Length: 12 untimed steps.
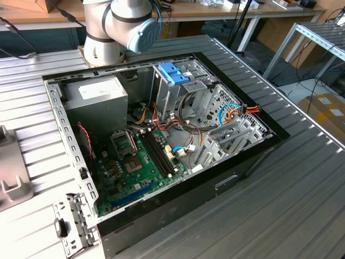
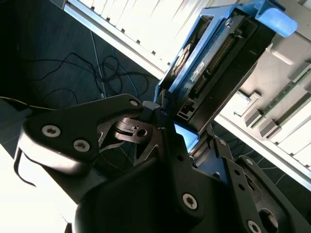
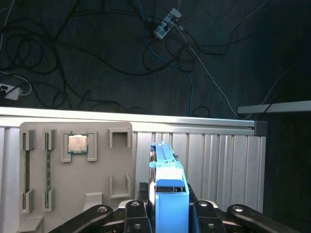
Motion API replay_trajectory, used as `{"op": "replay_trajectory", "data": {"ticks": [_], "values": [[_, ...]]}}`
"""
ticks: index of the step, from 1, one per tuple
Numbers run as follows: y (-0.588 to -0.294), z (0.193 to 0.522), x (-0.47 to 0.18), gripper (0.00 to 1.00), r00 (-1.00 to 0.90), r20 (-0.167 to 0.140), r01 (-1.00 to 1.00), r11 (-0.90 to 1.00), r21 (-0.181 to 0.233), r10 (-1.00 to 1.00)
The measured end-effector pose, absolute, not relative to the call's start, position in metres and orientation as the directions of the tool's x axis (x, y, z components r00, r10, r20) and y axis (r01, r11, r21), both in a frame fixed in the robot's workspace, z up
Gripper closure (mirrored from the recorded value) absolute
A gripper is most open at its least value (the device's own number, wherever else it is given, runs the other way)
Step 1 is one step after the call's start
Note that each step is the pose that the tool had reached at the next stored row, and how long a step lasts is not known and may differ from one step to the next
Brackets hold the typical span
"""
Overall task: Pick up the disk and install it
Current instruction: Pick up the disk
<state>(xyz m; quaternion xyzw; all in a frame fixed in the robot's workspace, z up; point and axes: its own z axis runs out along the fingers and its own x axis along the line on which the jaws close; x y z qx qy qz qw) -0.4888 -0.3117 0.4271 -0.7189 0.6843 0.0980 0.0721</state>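
Observation:
In both wrist views my gripper (image 3: 169, 208) is shut on the disk (image 3: 167, 170). The disk is a dark flat drive with blue side rails, held on edge between the black fingers (image 3: 201, 209). The second wrist view shows its connector side and dark body (image 2: 218, 63), with the gripper (image 2: 170, 124) clamped at its near end. It is over the ribbed metal table (image 3: 218, 160), beside a grey parts tray (image 3: 77, 194). It does not touch the table. In the exterior view the arm's base (image 1: 116, 27) stands behind the open computer case (image 1: 161, 140).
Inside the case are a grey power supply (image 1: 97, 91), a metal drive cage with a blue latch (image 1: 170, 73), the motherboard (image 1: 140, 162) and loose cables. The parts tray holds a processor chip (image 3: 77, 143) and memory sticks (image 3: 48, 170). Beyond the table edge (image 3: 146, 119), cables lie on dark floor.

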Motion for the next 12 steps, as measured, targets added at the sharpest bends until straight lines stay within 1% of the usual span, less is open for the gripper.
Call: {"op": "replay_trajectory", "data": {"ticks": [12], "values": [[-0.3117, 0.4336, -0.4888, 0.63, 0.044, -0.259, -0.998, -0.054, 0.029, -0.965]]}}
